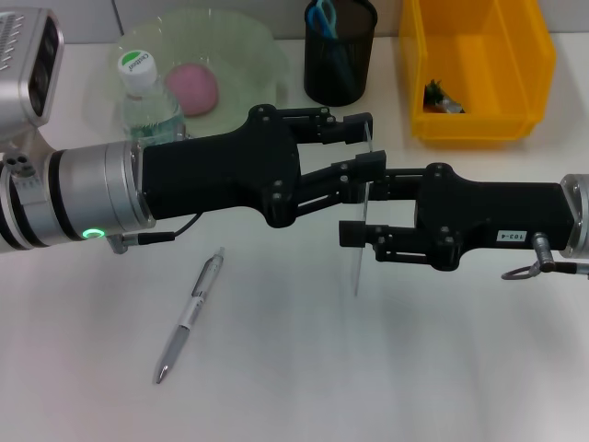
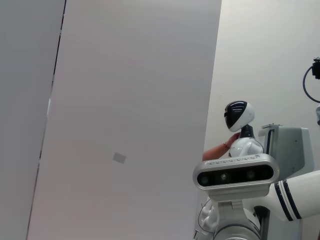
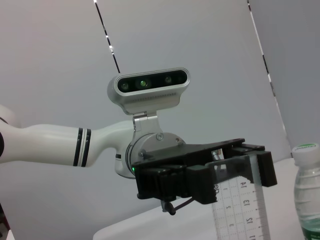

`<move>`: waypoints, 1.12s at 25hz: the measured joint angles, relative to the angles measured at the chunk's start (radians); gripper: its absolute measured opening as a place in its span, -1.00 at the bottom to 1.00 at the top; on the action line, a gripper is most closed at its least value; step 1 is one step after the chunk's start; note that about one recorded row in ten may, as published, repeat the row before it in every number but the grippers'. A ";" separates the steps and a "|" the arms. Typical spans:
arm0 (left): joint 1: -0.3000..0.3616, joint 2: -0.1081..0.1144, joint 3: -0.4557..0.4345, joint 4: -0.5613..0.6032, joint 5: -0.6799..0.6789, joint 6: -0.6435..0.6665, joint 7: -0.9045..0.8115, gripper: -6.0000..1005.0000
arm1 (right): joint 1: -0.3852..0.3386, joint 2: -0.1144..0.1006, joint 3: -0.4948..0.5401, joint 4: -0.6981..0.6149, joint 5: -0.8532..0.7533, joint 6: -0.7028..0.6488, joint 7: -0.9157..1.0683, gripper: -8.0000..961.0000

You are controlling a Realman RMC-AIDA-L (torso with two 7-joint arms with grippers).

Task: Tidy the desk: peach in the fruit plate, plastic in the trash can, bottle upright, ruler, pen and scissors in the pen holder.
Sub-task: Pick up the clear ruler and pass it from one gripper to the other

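At the centre of the head view the two arms are meeting over the surface (image 1: pixel 294 368), apparently passing the clear ruler (image 1: pixel 362 216) from one to the other. The left gripper (image 1: pixel 361 147) is clamping the ruler's upper end, as the right wrist view confirms, while the right gripper (image 1: pixel 357 205) is bracketing it lower down; whether it is gripping yet I cannot tell.

The pen (image 1: pixel 190 316) is lying at lower left. The bottle (image 1: pixel 147 101) is standing upright beside the peach (image 1: pixel 191 88) in the fruit plate (image 1: pixel 248 51) at upper left. The pen holder (image 1: pixel 340 51) is holding the scissors (image 1: pixel 323 18), with the yellow bin (image 1: pixel 479 69) at upper right. Plain grey wall panels are backing the room.
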 joint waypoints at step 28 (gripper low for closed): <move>-0.004 0.000 0.000 0.000 0.000 0.000 0.002 -0.22 | -0.003 0.000 0.000 0.000 0.009 -0.003 -0.002 -0.15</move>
